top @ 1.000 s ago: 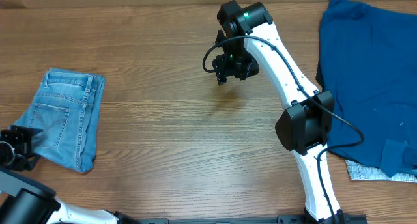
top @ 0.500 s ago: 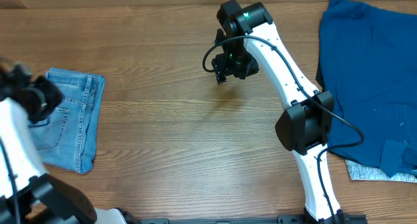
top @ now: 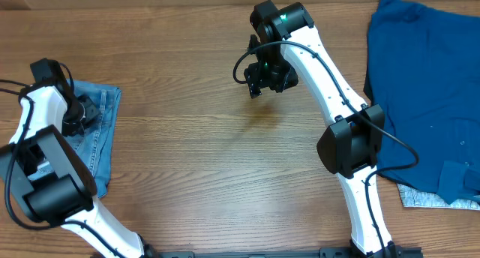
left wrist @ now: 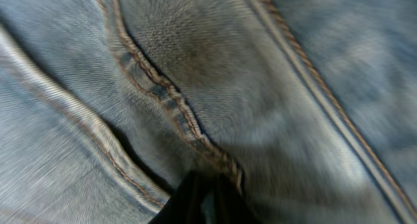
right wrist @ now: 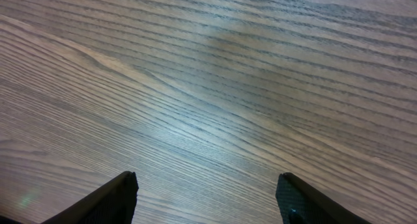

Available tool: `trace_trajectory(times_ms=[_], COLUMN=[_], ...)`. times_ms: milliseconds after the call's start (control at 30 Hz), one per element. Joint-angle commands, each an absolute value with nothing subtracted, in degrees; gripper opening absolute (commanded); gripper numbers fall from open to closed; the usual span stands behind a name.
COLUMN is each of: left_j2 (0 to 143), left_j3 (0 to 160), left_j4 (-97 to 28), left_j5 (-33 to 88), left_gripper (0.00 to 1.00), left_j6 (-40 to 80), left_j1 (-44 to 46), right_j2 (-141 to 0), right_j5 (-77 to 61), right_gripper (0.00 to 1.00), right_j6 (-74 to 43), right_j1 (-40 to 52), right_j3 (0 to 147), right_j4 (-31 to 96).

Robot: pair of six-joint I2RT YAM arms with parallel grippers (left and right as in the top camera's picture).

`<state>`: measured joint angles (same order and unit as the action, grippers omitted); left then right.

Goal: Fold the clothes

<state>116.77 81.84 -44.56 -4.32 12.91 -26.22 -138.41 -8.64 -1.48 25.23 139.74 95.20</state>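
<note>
Jeans (top: pixel 103 142) lie folded at the table's (top: pixel 187 168) 9 o'clock, my left gripper (top: pixel 81 112) pressed onto a seam (left wrist: pixel 176 113), fingers (left wrist: pixel 182 208) nearly together, though I cannot tell if they pinch cloth. My right gripper (top: pixel 259 84) hangs spread wide over bare wood near 12 o'clock. If the left catches only the top layer, I expect lifting would drag the fold apart.

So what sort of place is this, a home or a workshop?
Likely a robotics lab or test bench, not a home: two white robot arms stand at a wooden table, with jeans and a blue garment laid out.
</note>
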Motion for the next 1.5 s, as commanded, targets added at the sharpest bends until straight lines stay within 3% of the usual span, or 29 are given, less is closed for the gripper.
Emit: trace_trajectory(times_ms=[0, 200, 233, 333, 367, 567, 667, 767, 900, 967, 1167, 1467], left_j2=[123.87, 124.81, 124.81, 124.81, 124.79, 124.81, 124.73, 124.68, 124.70, 124.84, 124.84, 124.70], left_j3=[81.43, 83.81, 85.45, 90.11, 92.68, 104.01, 110.96, 117.12, 120.20, 119.00, 110.26, 94.37], left_j4=[-44.73, -44.60, -44.66, -44.99, -45.63, -52.51, -59.40, -65.98, -73.95, -77.69, -82.59, -82.43], left_j5=[2.87, 4.56, 4.49, 4.25, 4.01, 3.92, 5.58, 11.00, 13.43, 13.34, 7.90, 6.72], left_gripper=[0.15, 0.25, 0.40, 0.52, 0.65, 0.70, 0.68, 0.59, 0.25, 0.13, 0.04, 0.04], left_j6=[11.55, 11.75, 11.70, 10.79, 10.20, 8.97, 8.43, 7.31, 4.08, 1.06, -1.74, 1.85], left_j1=[-25.63, -26.35, -26.35, -26.35, -26.39, -27.59, -27.33, -25.45, -20.27, -16.84, -7.75, -5.76], right_j2=[-137.88, -137.88, -137.88, -137.88, -137.88, -137.88, -137.88, -137.88, -137.88, -137.88, -137.88, -137.88], right_j5=[-9.30, -9.30, -9.32, -9.32, -9.32, -9.30, -9.26, -9.26, -9.26, -9.26, -9.23, -9.10], right_gripper=[0.72, 0.72, 0.72, 0.72, 0.72, 0.72, 0.72, 0.72, 0.72, 0.72, 0.72, 0.72], right_j6=[-1.72, -1.69, -1.69, -1.69, -1.69, -1.69, -1.67, -1.67, -1.65, -1.67, -1.67, -1.67], right_j1=[25.32, 25.32, 25.32, 25.32, 25.32, 25.32, 25.32, 25.32, 25.32, 25.32, 25.32, 25.32], right_j3=[141.03, 141.03, 141.03, 141.03, 141.03, 141.03, 141.03, 141.03, 141.03, 141.03, 141.03, 141.03], right_j4=[95.22, 95.50, 95.53, 95.59, 95.88, 96.16, 96.09, 96.12, 95.92, 95.48, 95.37, 95.79])
